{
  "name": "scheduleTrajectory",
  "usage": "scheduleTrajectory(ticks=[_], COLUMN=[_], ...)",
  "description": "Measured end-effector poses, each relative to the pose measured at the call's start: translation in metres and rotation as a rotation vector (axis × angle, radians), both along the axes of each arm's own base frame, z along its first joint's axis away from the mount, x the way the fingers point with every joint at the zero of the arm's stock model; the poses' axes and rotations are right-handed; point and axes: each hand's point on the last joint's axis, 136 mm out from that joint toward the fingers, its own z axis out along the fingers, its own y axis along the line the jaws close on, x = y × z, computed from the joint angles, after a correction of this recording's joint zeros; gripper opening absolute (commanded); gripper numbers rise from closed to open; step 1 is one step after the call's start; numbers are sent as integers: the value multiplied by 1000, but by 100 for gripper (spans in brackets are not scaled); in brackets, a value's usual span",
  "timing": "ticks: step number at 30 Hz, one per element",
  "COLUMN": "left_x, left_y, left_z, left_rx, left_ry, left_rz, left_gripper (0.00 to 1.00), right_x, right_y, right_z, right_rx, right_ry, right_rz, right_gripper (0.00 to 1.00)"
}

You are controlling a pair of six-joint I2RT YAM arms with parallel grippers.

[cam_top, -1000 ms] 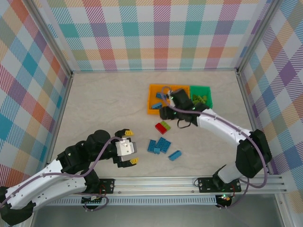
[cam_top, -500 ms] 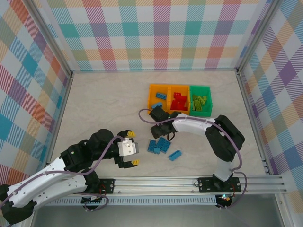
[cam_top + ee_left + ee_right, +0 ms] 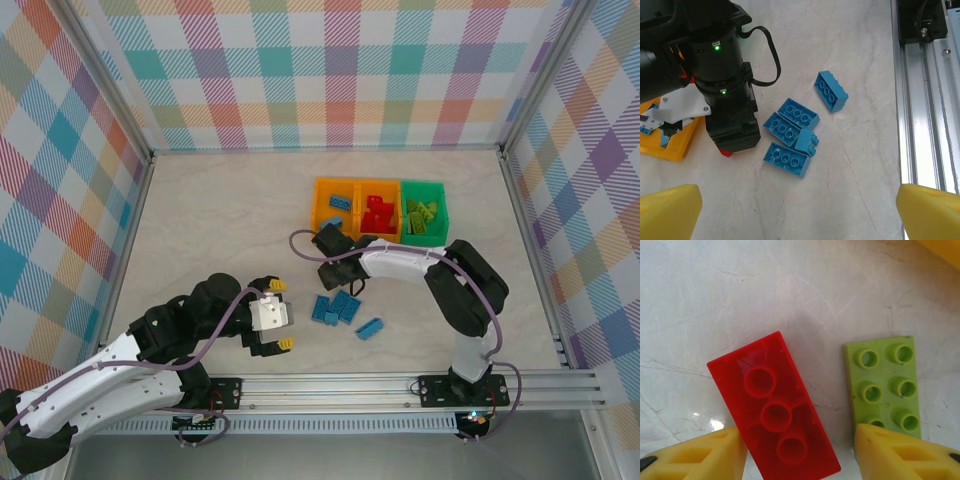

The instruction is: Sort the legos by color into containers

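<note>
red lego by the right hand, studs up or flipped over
Flipped over: in the right wrist view the red lego shows a hollow underside with three round tubes; the green lego beside it shows studs.

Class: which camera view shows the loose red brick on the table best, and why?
Right wrist: the red brick lies large and sharp, underside up. Left wrist gives a red sliver under the right hand; from above, that arm covers it.
</note>
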Motion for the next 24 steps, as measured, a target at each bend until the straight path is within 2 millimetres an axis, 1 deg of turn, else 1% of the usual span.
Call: scheduleTrajectory(ticks=[5, 8, 12, 14, 15, 16, 18, 19, 21, 23, 24], left_x=[0, 0, 0, 0, 0, 0, 0, 0, 0, 0, 1], left_y=[0, 0, 0, 0, 0, 0, 0, 0, 0, 0, 0], left_z=[0, 0, 0, 0, 0, 0, 0, 0, 0, -1, -2], left_rx=[0, 0, 0, 0, 0, 0, 0, 0, 1, 4, 6], left_ry=[0, 0, 0, 0, 0, 0, 0, 0, 0, 1, 2], left_rz=[0, 0, 0, -1, -1, -1, 0, 0, 0, 1, 3], left_gripper=[100, 100, 100, 100, 100, 100, 100, 100, 100, 100, 100], right_x=[2, 2, 3, 1, 0, -1, 0, 3, 19, 46, 59], right_y=[11, 14, 14, 12, 10, 7, 1, -4, -19, -45, -59], right_z=[-4, -6, -4, 3, 9, 20, 44, 61, 91, 120, 129], right_rx=[27, 33, 37, 52, 63, 83, 133, 168, 234, 292, 307], right_ry=[22, 31, 28, 15, 4, -14, -58, -89, -158, -236, -267], right_rz=[6, 6, 3, 4, 3, -1, -19, -35, -89, -178, -223], right_gripper=[44, 35, 29, 28, 27, 26, 24, 24, 23, 23, 22])
